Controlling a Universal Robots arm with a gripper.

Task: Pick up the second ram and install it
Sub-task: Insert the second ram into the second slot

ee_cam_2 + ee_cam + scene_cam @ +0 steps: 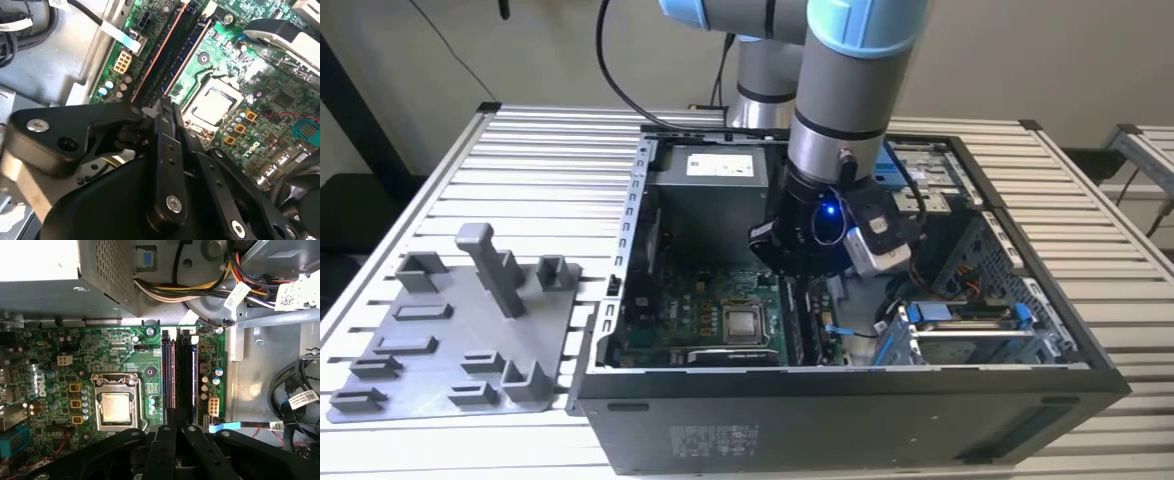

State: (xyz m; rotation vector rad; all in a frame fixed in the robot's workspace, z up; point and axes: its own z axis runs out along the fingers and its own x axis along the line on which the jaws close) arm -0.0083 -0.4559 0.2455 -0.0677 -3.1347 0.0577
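Note:
My gripper [803, 268] reaches down into the open computer case [854, 420], over the memory slots of the green motherboard [125, 347]. In both wrist views its black fingers [162, 445] stand close together, with nothing between them, over the memory sticks standing in the slots. The orange-edged sticks run along the slots beside the processor socket [215, 105]. I cannot tell whether they are fully seated.
The grey power-supply box [50, 280] sits at the case's far end, with bundled cables [210, 290] beside it. A drive cage [961, 330] stands at the exterior view's right. Left of the case lies the grey holder plate [440, 340] with posts.

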